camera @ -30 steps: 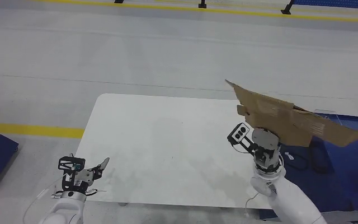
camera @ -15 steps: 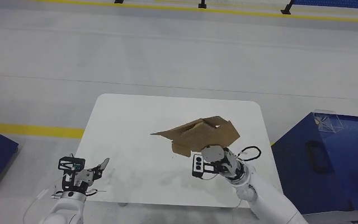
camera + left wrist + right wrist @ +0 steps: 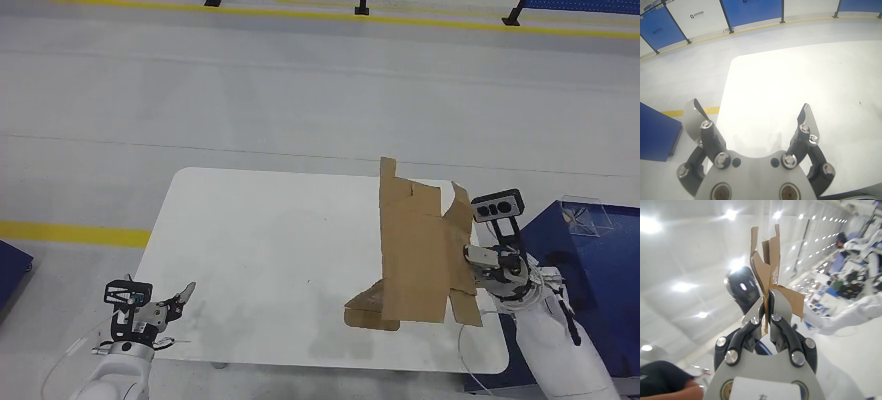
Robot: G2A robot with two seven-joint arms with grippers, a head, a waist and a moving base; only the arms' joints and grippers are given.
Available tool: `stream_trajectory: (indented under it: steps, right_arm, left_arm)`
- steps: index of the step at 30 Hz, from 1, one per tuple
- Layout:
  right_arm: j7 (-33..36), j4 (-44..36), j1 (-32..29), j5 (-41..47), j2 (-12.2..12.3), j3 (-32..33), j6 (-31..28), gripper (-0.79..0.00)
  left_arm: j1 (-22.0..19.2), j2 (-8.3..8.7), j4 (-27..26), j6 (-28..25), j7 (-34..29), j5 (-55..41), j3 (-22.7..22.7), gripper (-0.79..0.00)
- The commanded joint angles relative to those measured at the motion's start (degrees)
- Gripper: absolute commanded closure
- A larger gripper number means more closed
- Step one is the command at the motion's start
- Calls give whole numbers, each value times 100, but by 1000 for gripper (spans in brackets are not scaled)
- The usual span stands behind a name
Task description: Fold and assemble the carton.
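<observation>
We are clenching our right hand (image 3: 767, 298) on the flattened brown cardboard carton (image 3: 415, 250), having just swung it from mid-counter to over the white counter's (image 3: 250, 250) right edge, still unfolded, while our left hand (image 3: 751, 105) is waiting released by the near-left corner.

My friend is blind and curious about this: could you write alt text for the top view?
The right tool grips a flattened brown carton with loose flaps above the right side of a white table. The left tool hangs open at the table's near left corner.
</observation>
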Motion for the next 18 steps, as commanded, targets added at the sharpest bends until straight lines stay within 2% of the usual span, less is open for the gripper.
stream_trajectory:
  steps: [1,4,8,11,18]
  right_arm:
    - [-132,-150,-212,-585,-15,59,-615,0]
    - [-549,-372,-468,-1729,-55,-55,-1033,0]
    - [-1011,-50,-525,-2758,-118,-413,-1495,0]
    - [-1265,320,-362,-3129,-162,-673,-1748,0]
    - [-1265,320,-362,-3129,-162,-673,-1748,0]
  left_arm:
    - [0,0,0,0,0,0,0,-785]
    - [0,0,0,0,0,0,0,-785]
    - [0,0,0,0,0,0,0,-785]
    - [0,0,0,0,0,0,0,-785]
    - [0,0,0,0,0,0,0,-785]
